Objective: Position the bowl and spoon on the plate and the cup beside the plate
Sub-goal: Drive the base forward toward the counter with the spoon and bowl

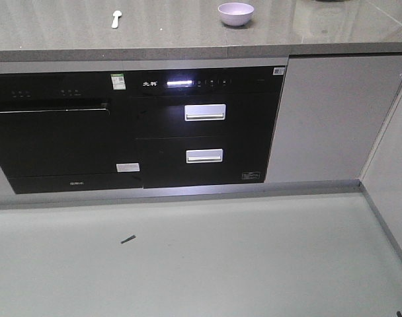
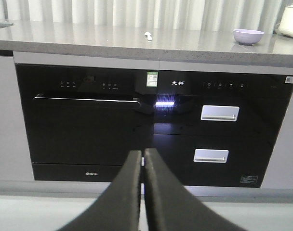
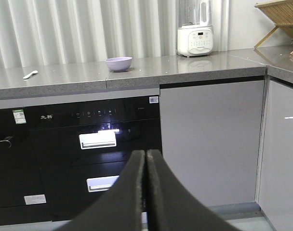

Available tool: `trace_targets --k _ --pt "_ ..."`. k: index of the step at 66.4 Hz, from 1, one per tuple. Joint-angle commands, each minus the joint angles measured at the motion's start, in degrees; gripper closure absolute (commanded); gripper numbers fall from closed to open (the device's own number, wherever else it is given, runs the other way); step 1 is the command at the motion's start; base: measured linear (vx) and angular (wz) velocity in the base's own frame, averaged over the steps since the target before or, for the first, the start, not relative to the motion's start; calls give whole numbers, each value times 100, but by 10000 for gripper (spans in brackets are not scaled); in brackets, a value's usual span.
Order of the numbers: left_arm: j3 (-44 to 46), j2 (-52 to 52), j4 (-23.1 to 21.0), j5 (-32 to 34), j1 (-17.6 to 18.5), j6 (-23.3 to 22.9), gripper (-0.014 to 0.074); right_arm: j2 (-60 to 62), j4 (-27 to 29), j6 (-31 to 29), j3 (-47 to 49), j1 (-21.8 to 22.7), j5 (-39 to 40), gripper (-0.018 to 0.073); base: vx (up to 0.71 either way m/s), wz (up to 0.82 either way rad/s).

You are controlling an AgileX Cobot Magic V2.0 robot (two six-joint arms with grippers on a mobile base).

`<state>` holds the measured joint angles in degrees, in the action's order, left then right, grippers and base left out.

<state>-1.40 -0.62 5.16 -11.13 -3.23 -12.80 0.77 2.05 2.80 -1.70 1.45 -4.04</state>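
A lavender bowl [image 1: 235,13] stands upright on the grey counter [image 1: 174,33]; it also shows as the bowl [image 2: 248,36] in the left wrist view and the bowl [image 3: 119,63] in the right wrist view. The pale spoon [image 1: 116,18] lies on the counter well left of it, also seen as the spoon [image 2: 148,35] and the spoon [image 3: 30,74]. Plate and cup are out of view. My left gripper [image 2: 142,155] and right gripper [image 3: 145,155] are both shut on nothing, a little above counter height, back from the cabinets, far from the counter objects.
Black built-in appliances [image 1: 135,125] with two white drawer handles fill the cabinet front below the counter. A white blender [image 3: 195,29] and a wooden rack [image 3: 281,19] stand at the right of the counter. A small dark scrap [image 1: 127,239] lies on the floor.
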Motion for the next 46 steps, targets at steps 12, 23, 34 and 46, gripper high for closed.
trace_targets --k 12,23,34,46 --pt "110 -81 0 396 -1 -69 603 35 -26 -43 -42 31 404 563 16 -5" --pt "110 -81 0 396 -1 -69 603 35 -26 -43 -42 31 404 563 15 -2" --pt "110 -81 0 396 -1 -69 603 35 -26 -43 -42 31 404 563 15 2" --pt "110 -81 0 396 -1 -69 603 35 -26 -43 -42 31 404 563 15 5"
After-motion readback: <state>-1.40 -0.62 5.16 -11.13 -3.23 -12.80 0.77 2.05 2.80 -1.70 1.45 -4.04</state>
